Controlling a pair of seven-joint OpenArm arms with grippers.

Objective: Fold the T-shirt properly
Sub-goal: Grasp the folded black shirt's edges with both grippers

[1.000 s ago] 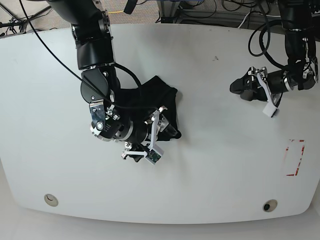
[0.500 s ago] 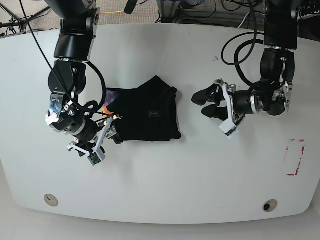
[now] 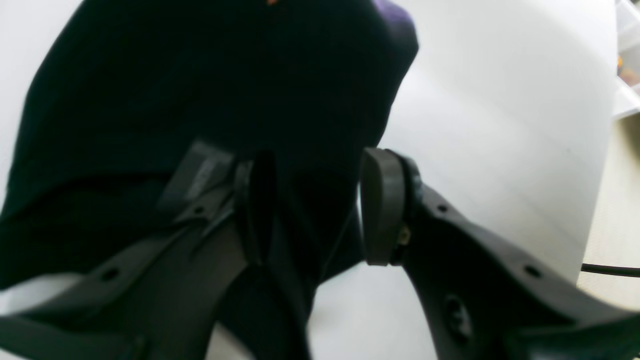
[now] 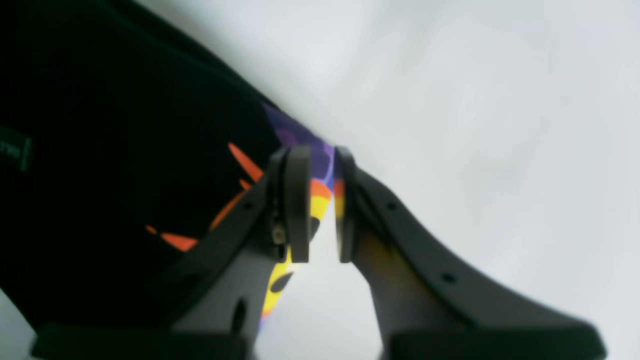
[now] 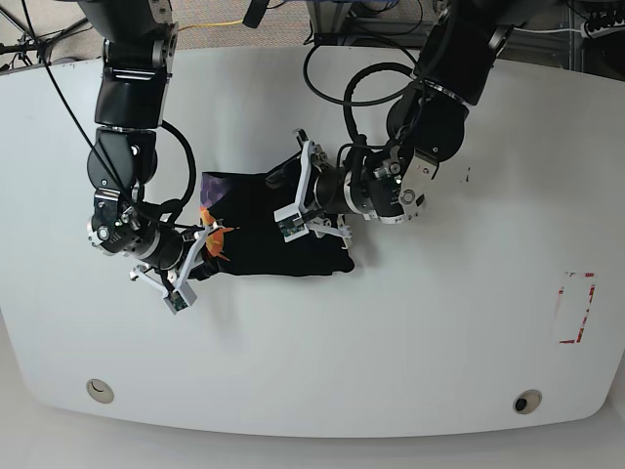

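The black T-shirt (image 5: 256, 227) lies folded into a small bundle on the white table (image 5: 439, 342), its purple and orange-yellow print showing at the left edge. In the right wrist view, my right gripper (image 4: 321, 165) is shut on that printed edge (image 4: 325, 192); in the base view it (image 5: 207, 246) is at the bundle's left side. My left gripper (image 3: 320, 170) straddles a thick black fold (image 3: 310, 210), jaws still apart, the cloth filling most of the gap. In the base view it (image 5: 298, 200) sits over the bundle's upper right part.
A red-outlined rectangle (image 5: 574, 308) is marked on the table at the right. Two round fittings (image 5: 98, 391) (image 5: 527, 401) sit near the front edge. Cables run behind the far edge. Both arms reach in from the back.
The left arm swung in from the table's right onto the shirt, its jaws narrowing. The right gripper shifted to the shirt's left printed edge and closed on it.
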